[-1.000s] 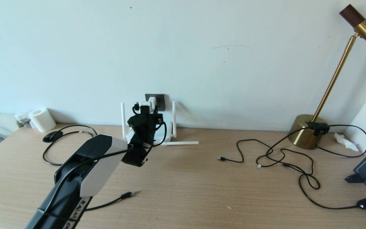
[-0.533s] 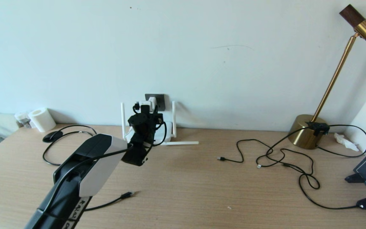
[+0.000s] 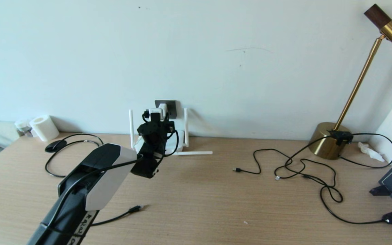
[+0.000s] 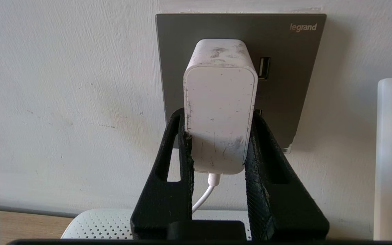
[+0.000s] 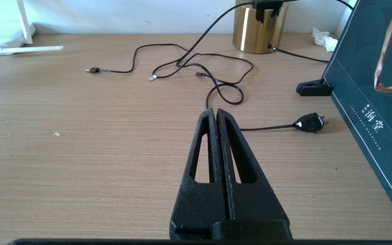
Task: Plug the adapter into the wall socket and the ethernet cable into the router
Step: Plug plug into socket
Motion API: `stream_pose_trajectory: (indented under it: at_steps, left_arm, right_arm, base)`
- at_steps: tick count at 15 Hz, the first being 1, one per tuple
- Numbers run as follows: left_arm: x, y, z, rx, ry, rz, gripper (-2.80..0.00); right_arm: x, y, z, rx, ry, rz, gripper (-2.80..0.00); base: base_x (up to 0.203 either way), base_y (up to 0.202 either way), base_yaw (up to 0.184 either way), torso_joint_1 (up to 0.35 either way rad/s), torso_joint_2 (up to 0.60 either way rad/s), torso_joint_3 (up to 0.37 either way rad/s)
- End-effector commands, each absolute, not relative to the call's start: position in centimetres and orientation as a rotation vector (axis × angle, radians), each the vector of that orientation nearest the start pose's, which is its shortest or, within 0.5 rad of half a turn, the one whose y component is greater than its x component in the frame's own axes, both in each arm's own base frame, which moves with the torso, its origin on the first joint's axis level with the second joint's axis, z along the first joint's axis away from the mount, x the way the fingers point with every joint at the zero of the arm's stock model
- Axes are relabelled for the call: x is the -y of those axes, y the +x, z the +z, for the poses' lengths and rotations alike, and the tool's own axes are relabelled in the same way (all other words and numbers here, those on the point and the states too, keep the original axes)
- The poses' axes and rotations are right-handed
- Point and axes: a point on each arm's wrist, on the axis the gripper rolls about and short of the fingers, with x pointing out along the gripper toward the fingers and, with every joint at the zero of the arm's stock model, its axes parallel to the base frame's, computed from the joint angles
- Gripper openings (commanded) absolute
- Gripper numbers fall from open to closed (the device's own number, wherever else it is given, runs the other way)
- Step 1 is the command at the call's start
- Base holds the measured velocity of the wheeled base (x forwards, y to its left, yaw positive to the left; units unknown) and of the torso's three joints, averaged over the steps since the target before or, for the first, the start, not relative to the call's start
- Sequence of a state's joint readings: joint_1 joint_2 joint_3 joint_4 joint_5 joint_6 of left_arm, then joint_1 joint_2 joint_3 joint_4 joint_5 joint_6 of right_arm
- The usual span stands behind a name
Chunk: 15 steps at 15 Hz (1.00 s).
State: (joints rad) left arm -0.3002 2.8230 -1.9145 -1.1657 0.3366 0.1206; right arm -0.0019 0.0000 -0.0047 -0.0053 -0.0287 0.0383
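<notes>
From my head, the wooden counter (image 3: 216, 190) runs to a pale wall (image 3: 216, 51); the wall socket (image 3: 171, 106) sits low on it, the router (image 3: 179, 141) directly beneath, a brass lamp (image 3: 330, 144) well to the socket's right. My left gripper (image 3: 156, 114) is at the socket, as a second ago; nothing has shifted.

At my left wrist, the left gripper (image 4: 219, 136) pinches the adapter (image 4: 219, 102) against the socket (image 4: 294, 68).

At my right wrist, my right gripper (image 5: 215, 112) is pressed together above the counter (image 5: 80, 153), near thin black cables (image 5: 216, 75).
</notes>
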Motion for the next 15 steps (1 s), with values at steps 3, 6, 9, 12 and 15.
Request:
stream_pose_trajectory:
  at_steps: [3, 6, 9, 12, 15]
  left_arm:
    - [15.57, 52.45, 2.52, 0.235, 0.042, 0.051, -2.8]
    - [15.57, 52.45, 2.48, 0.235, 0.042, 0.051, -2.8]
    - [15.58, 52.5, 2.6, 0.232, 0.043, 0.051, -2.8]
    - [15.53, 52.6, 2.64, 0.211, 0.05, 0.05, -2.8]
    - [15.41, 52.79, 2.65, 0.197, 0.054, 0.052, -2.8]
  right_arm:
    - [0.06, -2.31, 7.74, 0.011, 0.038, -0.032, -2.8]
    - [0.06, -2.32, 7.74, 0.011, 0.038, -0.032, -2.8]
    - [0.06, -2.31, 7.74, 0.011, 0.038, -0.031, -2.8]
    - [0.06, -2.31, 7.74, 0.01, 0.038, -0.031, -2.8]
    - [0.06, -2.32, 7.74, 0.011, 0.038, -0.032, -2.8]
  base:
    - [0.0, 0.0, 0.0, 0.0, 0.0, 0.0]
    - [0.0, 0.0, 0.0, 0.0, 0.0, 0.0]
    - [0.0, 0.0, 0.0, 0.0, 0.0, 0.0]
    - [0.0, 0.0, 0.0, 0.0, 0.0, 0.0]
    - [0.0, 0.0, 0.0, 0.0, 0.0, 0.0]
